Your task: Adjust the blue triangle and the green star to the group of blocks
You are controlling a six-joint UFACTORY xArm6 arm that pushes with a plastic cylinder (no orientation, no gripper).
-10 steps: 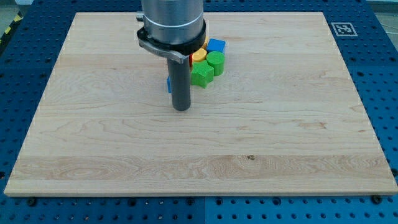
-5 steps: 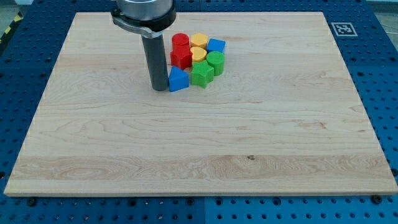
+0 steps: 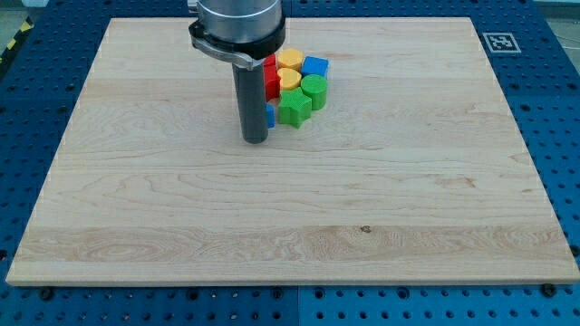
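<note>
Bright, even, diffuse light from overhead across the whole worktop (image 3: 362,208). No hard shadows; only a faint soft one at the base of my tip (image 3: 256,140) and under the blocks (image 3: 299,86). Mild sheen on the metal collar (image 3: 237,41) above the rod, no blown-out glare. Wood grain sharp from near edge to far edge. Block colours saturated and clean, ridged texture crisp on the green star (image 3: 293,109). No motion blur on the rod. Slight perspective narrowing toward the far side, edges straight, no visible barrel distortion. Blue perforated base (image 3: 562,136) a touch darker at left and right.
</note>
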